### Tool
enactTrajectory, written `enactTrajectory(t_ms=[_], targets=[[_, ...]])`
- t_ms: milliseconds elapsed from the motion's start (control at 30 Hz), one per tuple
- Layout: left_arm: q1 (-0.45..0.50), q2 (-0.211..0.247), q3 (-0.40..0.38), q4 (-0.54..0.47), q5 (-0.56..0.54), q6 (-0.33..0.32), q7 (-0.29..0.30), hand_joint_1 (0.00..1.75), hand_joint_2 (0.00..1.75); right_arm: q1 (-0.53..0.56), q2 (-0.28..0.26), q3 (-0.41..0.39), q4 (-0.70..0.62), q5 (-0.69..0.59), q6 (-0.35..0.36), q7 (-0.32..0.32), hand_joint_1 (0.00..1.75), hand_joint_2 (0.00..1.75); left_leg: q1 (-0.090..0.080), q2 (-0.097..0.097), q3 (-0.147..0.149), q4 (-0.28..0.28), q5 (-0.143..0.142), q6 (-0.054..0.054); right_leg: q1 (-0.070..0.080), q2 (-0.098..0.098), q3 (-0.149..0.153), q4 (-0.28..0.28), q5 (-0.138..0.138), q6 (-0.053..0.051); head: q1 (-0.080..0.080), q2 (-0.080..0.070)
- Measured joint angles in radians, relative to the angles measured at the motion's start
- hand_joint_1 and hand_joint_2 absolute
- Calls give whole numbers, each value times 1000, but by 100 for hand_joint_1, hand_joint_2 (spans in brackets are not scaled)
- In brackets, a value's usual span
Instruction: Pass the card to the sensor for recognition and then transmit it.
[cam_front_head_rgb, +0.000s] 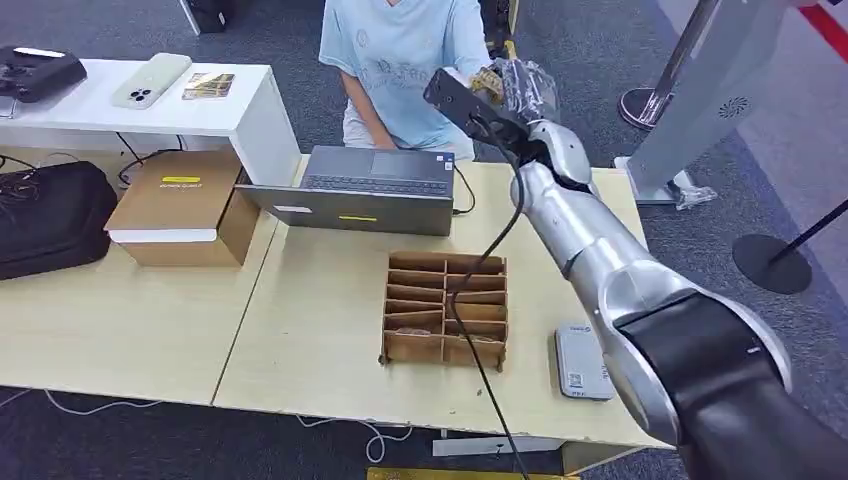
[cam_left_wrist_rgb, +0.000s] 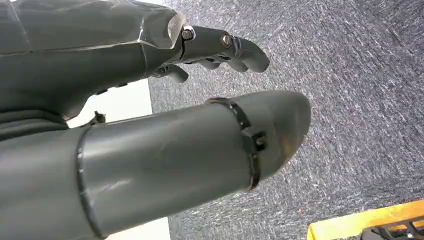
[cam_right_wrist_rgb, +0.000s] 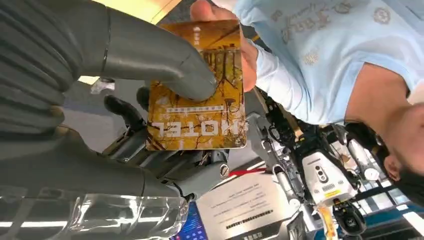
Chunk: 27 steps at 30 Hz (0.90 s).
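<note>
On the far left of the head view you have a white side table (cam_front_head_rgb: 250, 110) carrying a pale phone (cam_front_head_rgb: 150, 80), with a black bag (cam_front_head_rgb: 50, 215) and a brown cardboard box (cam_front_head_rgb: 180, 205) below it on the pale wooden worktop (cam_front_head_rgb: 130, 330). Moving right, a grey laptop (cam_front_head_rgb: 365, 190) sits at the worktop's far edge, and nearer you stands a cardboard divider tray (cam_front_head_rgb: 445, 308) with slotted compartments. Just beside it to the right lies the small grey sensor (cam_front_head_rgb: 582, 362), flat on the worktop.

Your left hand (cam_left_wrist_rgb: 215, 90) shows in its wrist view over grey carpet, thumb and fingers apart with nothing between them.

Your right hand (cam_front_head_rgb: 505, 95) is raised beyond the worktop's far edge, toward a person in a light blue shirt (cam_front_head_rgb: 400, 50). In the right wrist view that right hand pinches the yellow hotel card (cam_right_wrist_rgb: 200, 95) between its thumb, pressed on the card's face, and the dark fingers behind it. The person's hand (cam_right_wrist_rgb: 235, 45) grips the card's opposite end, so both hold it at once, well apart from the sensor.
</note>
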Motion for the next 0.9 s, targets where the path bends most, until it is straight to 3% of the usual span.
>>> enactTrajectory(t_ms=[200, 300, 467, 633, 900], targets=[[0, 0, 0, 0, 1, 3, 0, 0, 0, 9, -4, -41, -17, -49, -82, -82, 175, 175, 0, 0, 0, 0, 0, 0, 0, 0, 0, 0, 0, 0, 0, 0], [1, 0, 0, 0, 4, 5, 0, 0, 0, 20, -8, -77, -46, -111, -118, -164, 175, 175, 0, 0, 0, 0, 0, 0, 0, 0, 0, 0, 0, 0, 0, 0], [1, 0, 0, 0, 9, 6, 0, 0, 0, 46, -13, -138, -111, -201, -121, -262, 175, 175, 0, 0, 0, 0, 0, 0, 0, 0, 0, 0, 0, 0, 0, 0], [1, 0, 0, 0, 19, 6, 5, 0, 0, 79, -18, -177, -187, -288, -51, -298, 175, 175, 0, 0, 0, 0, 0, 0, 0, 0, 0, 0, 0, 0, 0, 0], [4, 2, 0, 0, 24, 5, 10, 0, 0, 131, -53, -206, -294, -457, 103, -278, 175, 175, 0, 0, 0, 0, 0, 0, 0, 0, 0, 0, 0, 0, 0, 0]])
